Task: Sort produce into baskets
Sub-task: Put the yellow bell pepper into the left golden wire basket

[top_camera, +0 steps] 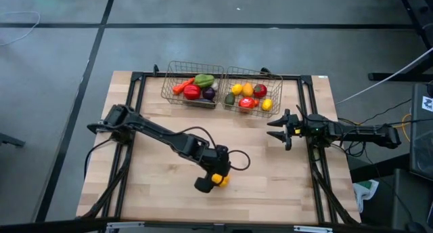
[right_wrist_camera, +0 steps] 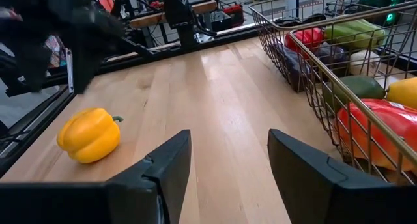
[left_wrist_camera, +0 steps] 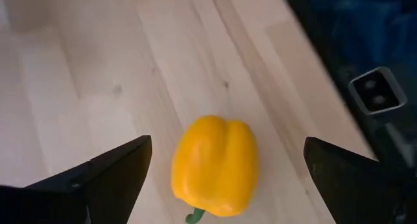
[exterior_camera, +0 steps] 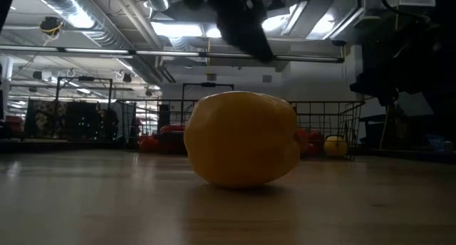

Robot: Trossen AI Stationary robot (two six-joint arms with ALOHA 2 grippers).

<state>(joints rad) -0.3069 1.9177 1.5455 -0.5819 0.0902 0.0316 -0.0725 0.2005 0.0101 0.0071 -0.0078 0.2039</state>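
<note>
Baskets (top_camera: 193,84) — two; loose yellow pepper (top_camera: 220,180) — one

Low view dim, backlit by ceiling strip lights (exterior_camera: 78,18); yellow pepper (exterior_camera: 242,138) soft-focused. Left wrist view bright, blurred. High view evenly lit.

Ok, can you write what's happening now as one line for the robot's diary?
left hand: open over yellow pepper on table | right hand: open, waiting by right basket
</note>
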